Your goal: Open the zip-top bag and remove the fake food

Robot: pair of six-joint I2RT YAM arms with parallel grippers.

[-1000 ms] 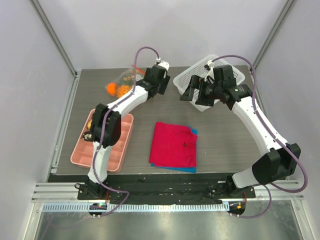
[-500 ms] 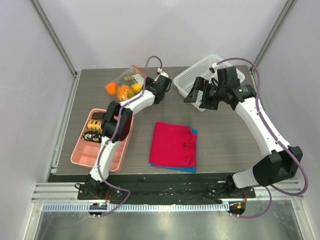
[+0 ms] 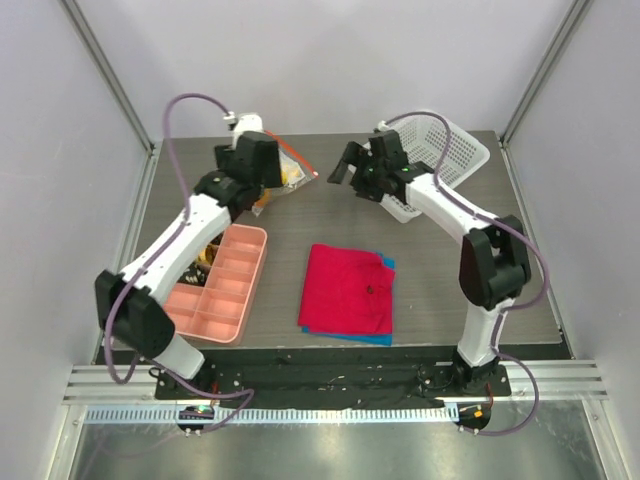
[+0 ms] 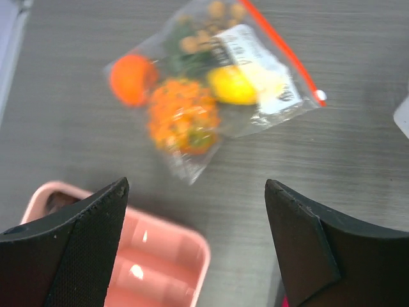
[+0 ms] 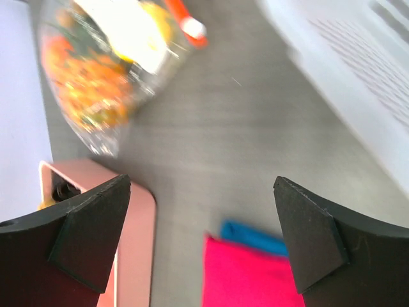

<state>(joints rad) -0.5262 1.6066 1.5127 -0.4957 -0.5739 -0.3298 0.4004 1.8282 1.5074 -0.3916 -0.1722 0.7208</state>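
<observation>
Bag [image 4: 211,83] now lies beneath left end effector [image 4: 196,192], newly swung leftward.

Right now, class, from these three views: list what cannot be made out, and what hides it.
Top view: the left arm covers most of the zip-top bag; only its right side shows.
Left wrist view: the bag's white label is too blurred to read.
Right wrist view: the white basket is blurred and cut off by the edge.
Top view: the left arm hides part of the pink tray.
</observation>
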